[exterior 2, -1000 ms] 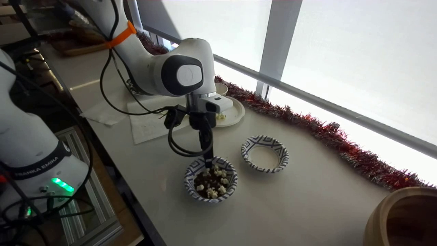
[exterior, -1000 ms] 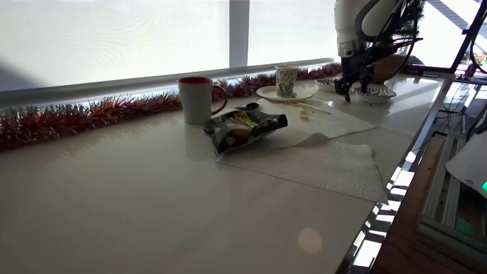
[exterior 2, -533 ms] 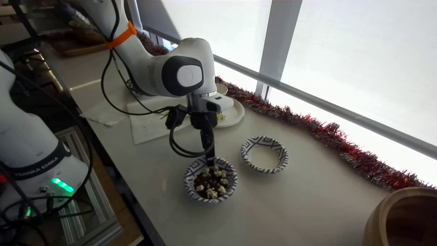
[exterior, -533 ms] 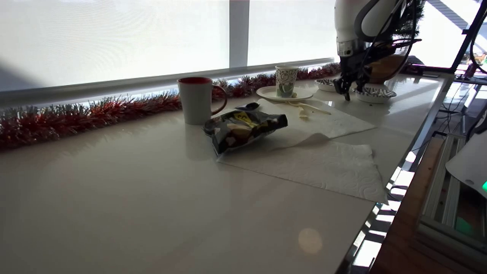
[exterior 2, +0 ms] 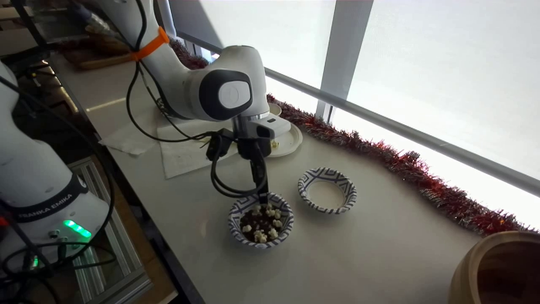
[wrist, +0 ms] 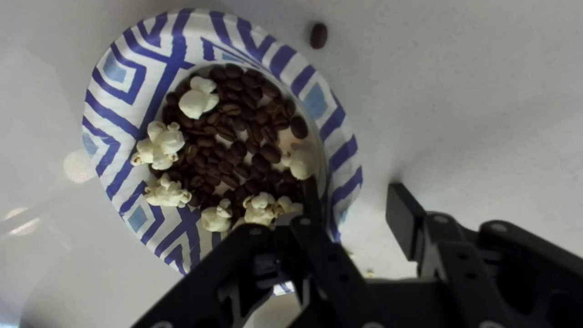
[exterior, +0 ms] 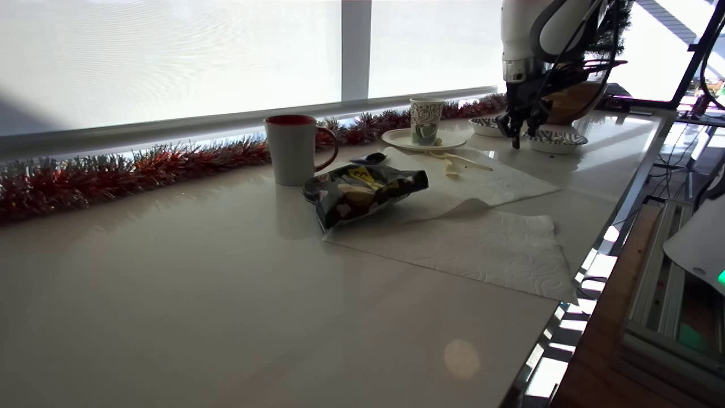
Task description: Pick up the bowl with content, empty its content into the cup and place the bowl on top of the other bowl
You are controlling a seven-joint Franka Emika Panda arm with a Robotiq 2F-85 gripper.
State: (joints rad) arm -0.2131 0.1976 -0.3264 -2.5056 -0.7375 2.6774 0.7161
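- One bowl with content (wrist: 114, 109), white paper with blue geometric bands, stands on the table (exterior 2: 371, 253) and holds dark coffee beans (wrist: 227, 132) with pieces of popcorn (wrist: 166, 191) on top.
- The gripper (wrist: 353, 191) is down at this bowl with its fingers (wrist: 405, 223) spread: one reaches inside, the other hangs outside over the table, and the rim passes between them.
- Whether either finger touches the rim is hard to tell, since the inner one hides much of that spot.
- A single loose bean (wrist: 319, 35) lies on the table just beside the bowl.
- The other bowl (exterior 2: 325, 194), of the same pattern, stands upright near the filled one, toward the windows (exterior 2: 443, 84), its white bottom in view.
- The cup (exterior: 426, 122), printed with scrolls and some green, stands upright on a white plate (exterior: 396, 137); a little popcorn lies beside it there. In an exterior view the arm (exterior 2: 177, 84) partly covers both.
- A white mug (exterior: 289, 150) with a red inside and handle stands well apart from the bowls, a dark snack bag (exterior: 362, 195) just beside it.
- Paper towels (exterior: 487, 249) spread out next to the bag, with pale cutlery (exterior: 451, 168) lying on them.
- Tinsel (exterior: 187, 164) runs along the window side, and a wooden vessel (exterior 2: 466, 272) stands on the table too.
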